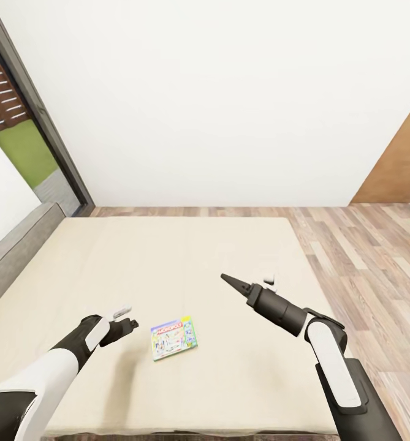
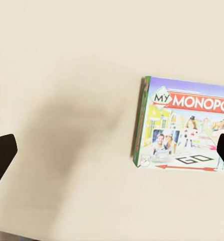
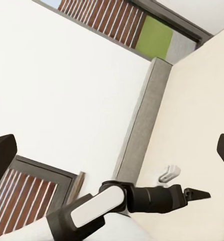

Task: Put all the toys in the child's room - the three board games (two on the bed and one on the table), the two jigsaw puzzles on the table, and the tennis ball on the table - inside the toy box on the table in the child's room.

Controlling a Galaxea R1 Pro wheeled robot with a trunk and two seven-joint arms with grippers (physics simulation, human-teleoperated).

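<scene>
One board game (image 1: 174, 338), a green-edged box with a white colourful "My Monopoly" cover, lies flat on the bed (image 1: 168, 263) near its front edge. My left gripper (image 1: 128, 323) hovers just left of it, a little above the beige mattress. In the left wrist view the box (image 2: 185, 128) sits off to one side of the open left gripper (image 2: 112, 155), with nothing between the fingers. My right gripper (image 1: 235, 283) hangs above the mattress to the right of the box and further back. It stands open and empty (image 3: 112, 150), facing the left arm (image 3: 142, 198).
A low grey headboard (image 1: 15, 251) runs along the bed's left side below a dark-framed window (image 1: 21, 141). Wood-plank floor (image 1: 364, 257) lies to the right of the bed, and a brown wooden panel (image 1: 401, 165) stands at the far right. A white wall is behind.
</scene>
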